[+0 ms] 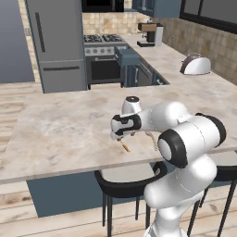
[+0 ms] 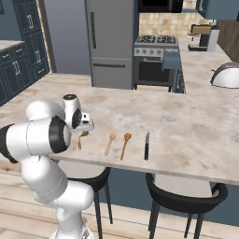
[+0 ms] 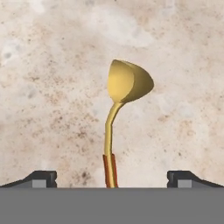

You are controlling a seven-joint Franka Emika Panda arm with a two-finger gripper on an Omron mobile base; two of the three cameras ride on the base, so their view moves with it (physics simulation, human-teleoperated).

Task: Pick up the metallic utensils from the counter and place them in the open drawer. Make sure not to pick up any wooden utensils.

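My gripper [image 3: 112,179] hangs open just above the counter [image 3: 52,65], its fingertips [image 3: 41,178] standing on either side of the shiny golden-yellow spoon [image 3: 128,82], which lies between them untouched. In the right base view the gripper [image 2: 83,131] sits over that spoon [image 2: 81,140] near the counter's front edge. To its right lie a pale tan wooden spoon [image 2: 110,144], an orange-brown wooden spoon [image 2: 125,145] and a slim black utensil [image 2: 146,145]. The left base view has the gripper [image 1: 119,137] above the golden spoon's handle [image 1: 125,146]. The open drawer [image 2: 171,59] juts out beside the stove.
A stove [image 1: 104,60] and a grey fridge [image 1: 58,44] stand beyond the counter [image 1: 69,125]. A toaster [image 1: 195,65] and a coffee machine [image 1: 150,34] sit on the far right worktop. Black stools [image 2: 182,196] stand under the counter's front edge.
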